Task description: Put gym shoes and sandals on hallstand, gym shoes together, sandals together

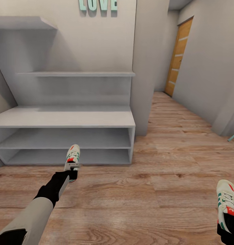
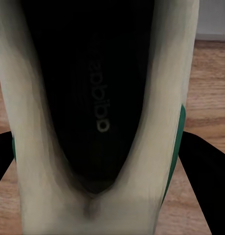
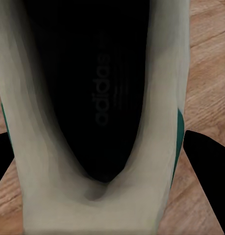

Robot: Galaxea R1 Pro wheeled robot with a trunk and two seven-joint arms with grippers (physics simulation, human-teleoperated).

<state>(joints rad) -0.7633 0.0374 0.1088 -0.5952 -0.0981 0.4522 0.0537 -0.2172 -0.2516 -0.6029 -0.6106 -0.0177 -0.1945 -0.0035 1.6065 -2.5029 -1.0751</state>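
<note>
The left end effector [image 1: 72, 169] is out in front of the robot, clamped on the heel end of one gym shoe [image 1: 72, 157], which it holds toe-forward just short of the hallstand [image 1: 66, 119]. In the left wrist view that shoe [image 2: 100, 122] sits squarely between the dark fingers [image 2: 205, 171], its black inside facing the camera. That looks like a hold by the heel collar, which would let the toe slide into a shelf first.

The right end effector [image 1: 229, 233] is low at the robot's right side, closed the same way on the second gym shoe [image 1: 227, 200], whose laces and red tongue patch face up. The right wrist view shows that shoe [image 3: 100, 117] gripped between the two fingers [image 3: 208, 166], with the corridor floor [image 3: 210, 73] behind it. I'd judge both shoes are carried clear of the floor, though the pictures don't settle how high.

The rack's worktop and the two shelves below it are bare, so nothing blocks a set-down. The left shoe hangs before the lower shelves, near their middle. To the right of the rack a wall pillar [image 1: 144, 68] juts out, and beyond it the corridor floor [image 1: 171, 163] runs back to an orange door [image 1: 178, 58]. The "LOVE" letters [image 1: 98, 5] hang high on the wall.
</note>
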